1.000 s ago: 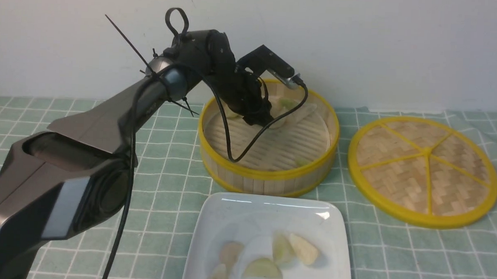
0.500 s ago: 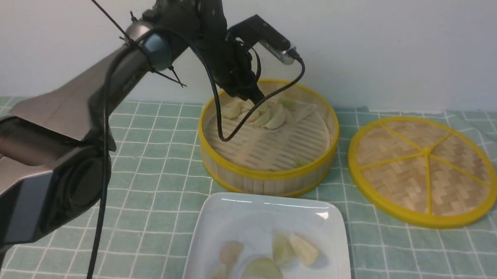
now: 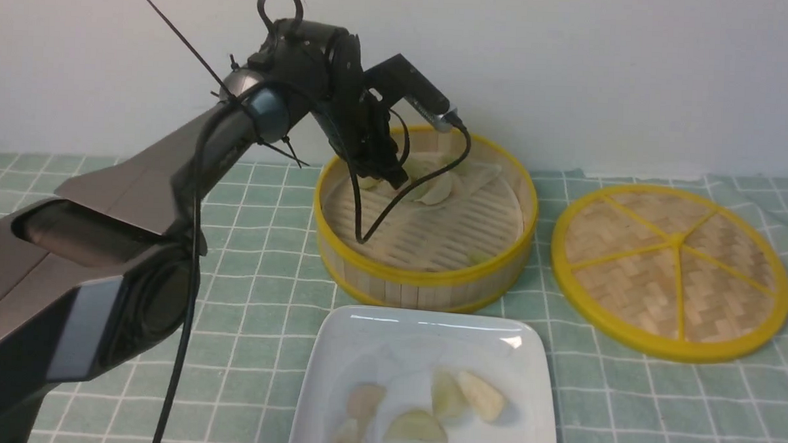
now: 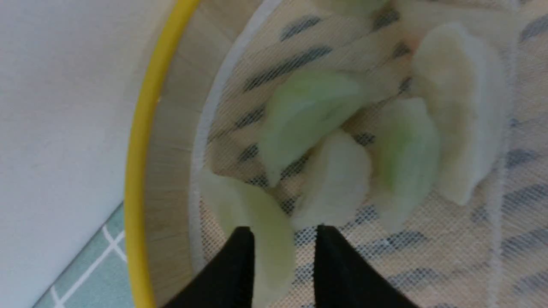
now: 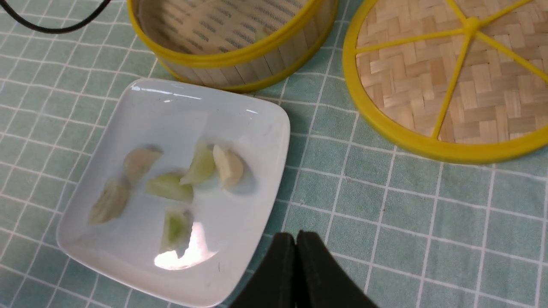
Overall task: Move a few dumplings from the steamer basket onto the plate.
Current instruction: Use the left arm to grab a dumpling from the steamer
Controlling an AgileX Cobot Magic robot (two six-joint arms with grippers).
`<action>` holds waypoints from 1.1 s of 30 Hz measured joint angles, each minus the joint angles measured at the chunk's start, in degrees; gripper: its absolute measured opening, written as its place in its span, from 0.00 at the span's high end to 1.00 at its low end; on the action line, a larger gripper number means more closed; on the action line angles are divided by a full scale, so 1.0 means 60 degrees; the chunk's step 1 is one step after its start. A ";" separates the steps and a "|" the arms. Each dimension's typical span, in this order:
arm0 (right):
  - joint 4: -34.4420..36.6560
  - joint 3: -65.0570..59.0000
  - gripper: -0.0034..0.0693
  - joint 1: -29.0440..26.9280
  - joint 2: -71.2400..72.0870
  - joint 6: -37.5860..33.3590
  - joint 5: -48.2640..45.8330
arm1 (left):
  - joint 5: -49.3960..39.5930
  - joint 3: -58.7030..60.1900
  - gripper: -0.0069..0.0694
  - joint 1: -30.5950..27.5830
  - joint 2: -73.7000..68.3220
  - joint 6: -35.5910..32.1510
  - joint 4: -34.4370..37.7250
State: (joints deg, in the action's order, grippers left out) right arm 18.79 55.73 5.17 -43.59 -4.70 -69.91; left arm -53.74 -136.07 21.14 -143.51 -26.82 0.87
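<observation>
1. Left claw point(image 4: 284, 233): held low over the near-wall cluster in the basket, its fingers parted by a modest gap. No dumpling is visibly gripped; whether a fingertip touches the pale green one point(image 4: 246, 205) cannot be told.
2. Steamer basket point(image 3: 425, 275): round, yellow-rimmed, standing on the table point(image 3: 252, 348). Several dumplings lie bunched on its lined floor, some touching. They look soft, light and slick, so probably easily torn or squeezed out; a gentle pinch across the plump middle, clear of the thin tips, should serve.
3. Plate point(image 3: 358, 322): white, just in front of the basket, bearing six dumplings, among them a cream one point(image 5: 229, 167). A few have evidently been served; the step in hand appears to be picking another.
4. Woven lid point(image 3: 668, 352): flat on the table, to the basket's right.
5. Right claw point(image 5: 295, 235): closed, holding nothing.
</observation>
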 joint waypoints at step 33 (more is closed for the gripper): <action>-0.0176 0.2392 0.97 0.0035 -0.2195 -0.0461 -0.0410 | -0.2826 0.0304 0.64 0.0001 0.2809 0.0781 -0.0695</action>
State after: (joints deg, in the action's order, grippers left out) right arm 17.74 70.09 5.37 -56.76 -7.47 -72.37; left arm -70.70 -134.24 21.14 -126.65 -22.14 -3.30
